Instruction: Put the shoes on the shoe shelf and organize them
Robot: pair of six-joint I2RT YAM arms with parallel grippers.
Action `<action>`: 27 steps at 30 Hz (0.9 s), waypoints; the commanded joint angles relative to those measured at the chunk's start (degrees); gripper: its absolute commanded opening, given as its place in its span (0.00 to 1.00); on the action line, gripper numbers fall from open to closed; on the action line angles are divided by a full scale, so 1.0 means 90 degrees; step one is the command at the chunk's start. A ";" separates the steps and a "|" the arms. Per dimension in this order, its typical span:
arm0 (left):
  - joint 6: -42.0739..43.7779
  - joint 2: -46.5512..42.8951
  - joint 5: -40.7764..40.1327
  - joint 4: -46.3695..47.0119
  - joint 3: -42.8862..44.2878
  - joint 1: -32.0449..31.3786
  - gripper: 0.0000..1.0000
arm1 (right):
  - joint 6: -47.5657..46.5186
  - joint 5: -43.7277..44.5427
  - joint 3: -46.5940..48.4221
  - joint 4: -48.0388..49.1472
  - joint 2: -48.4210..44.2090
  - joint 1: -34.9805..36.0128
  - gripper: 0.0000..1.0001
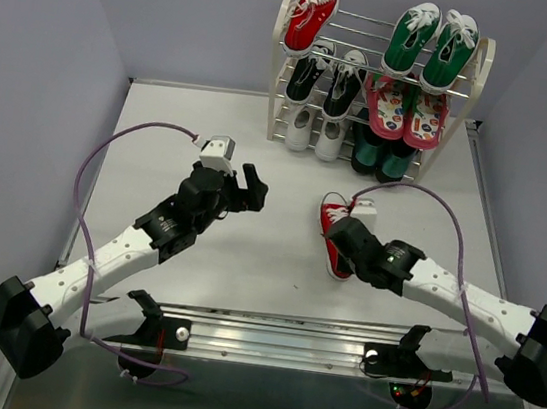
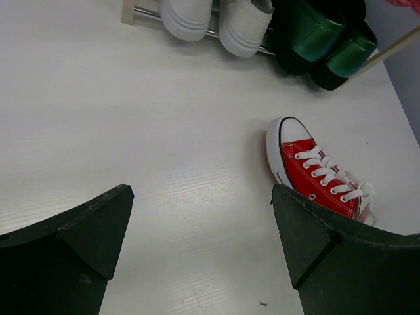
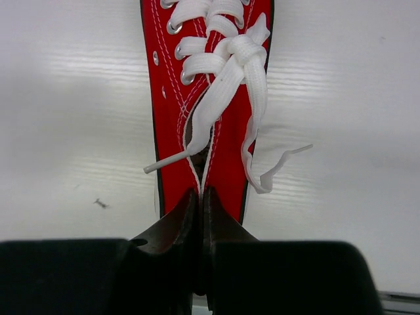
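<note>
A red sneaker with white laces (image 1: pixel 335 216) lies toe toward the shelf in the middle right of the table. It also shows in the left wrist view (image 2: pixel 314 172) and the right wrist view (image 3: pixel 210 98). My right gripper (image 1: pixel 346 242) (image 3: pixel 201 194) is shut on its heel end, fingers pinched on the edges of the opening. I cannot tell whether the sneaker is lifted. My left gripper (image 1: pixel 247 189) (image 2: pixel 200 191) is open and empty above bare table, left of the sneaker. The shoe shelf (image 1: pixel 485 69) holds the other red sneaker (image 1: pixel 310 16), the black pair (image 1: pixel 326 73) and the white pair (image 1: pixel 313 131) (image 2: pixel 210 16).
Green sneakers (image 1: pixel 431 46) fill the shelf's top right, with pink patterned slippers (image 1: pixel 405 111) below them and dark green shoes (image 1: pixel 381 156) (image 2: pixel 328 41) at the bottom. A slot beside the red sneaker on the top tier stands free. Grey walls close the table's left and right sides.
</note>
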 commanded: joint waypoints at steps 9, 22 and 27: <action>-0.0441 -0.0458 -0.0746 -0.0254 -0.0135 -0.0042 0.99 | -0.0422 0.1929 0.2114 0.0669 0.1361 0.1382 0.01; -0.0734 -0.0605 -0.0883 -0.0547 -0.0174 -0.0042 0.99 | -0.0693 0.2164 0.2817 0.2085 0.2260 0.1382 0.01; -0.0968 -0.0722 -0.1194 -0.0702 -0.0213 -0.0042 0.99 | -0.0977 0.2027 0.3606 0.1939 0.1889 0.1382 0.01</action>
